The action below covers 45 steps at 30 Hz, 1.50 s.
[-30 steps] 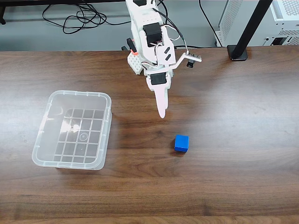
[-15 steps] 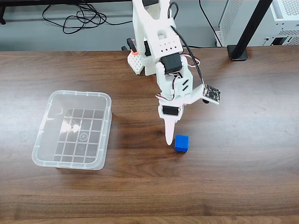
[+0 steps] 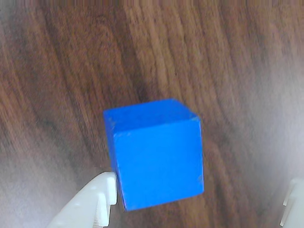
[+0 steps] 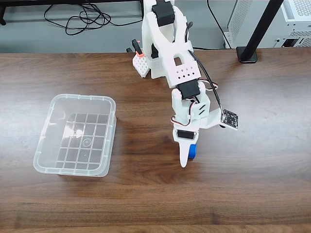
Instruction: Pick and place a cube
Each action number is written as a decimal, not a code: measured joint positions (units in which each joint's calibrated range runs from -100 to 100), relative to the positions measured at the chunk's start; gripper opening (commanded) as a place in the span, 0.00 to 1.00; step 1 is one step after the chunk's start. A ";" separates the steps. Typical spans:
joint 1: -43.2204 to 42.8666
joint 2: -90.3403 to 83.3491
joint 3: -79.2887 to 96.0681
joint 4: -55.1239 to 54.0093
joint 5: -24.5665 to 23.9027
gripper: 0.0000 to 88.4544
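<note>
Cube (image 3: 154, 154) bright blue, matte, plain faces, sharp edges; sits on dark wood-grain table (image 4: 252, 184), right of clear ribbed plastic bin (image 4: 43, 141) in fixed view, well apart from it. White arm (image 4: 170, 53) reaches forward, wrist pitched down over cube. Gripper (image 3: 199, 209) fingers spread, one white tip (image 3: 102, 192) touching cube's lower left edge, other well apart at right

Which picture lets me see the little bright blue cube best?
The wrist view: the small bright blue cube looks big and sharp there, showing two faces on the brown wooden table. In the fixed view, the white pincer hides most of it, leaving a blue sliver.
</note>
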 measured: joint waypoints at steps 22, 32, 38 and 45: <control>-1.51 13.09 -14.14 9.57 1.57 0.24; -1.51 13.09 -14.14 11.10 2.61 0.16; -1.51 13.09 -14.14 11.27 2.71 0.13; 0.95 12.05 -14.59 13.72 2.77 0.13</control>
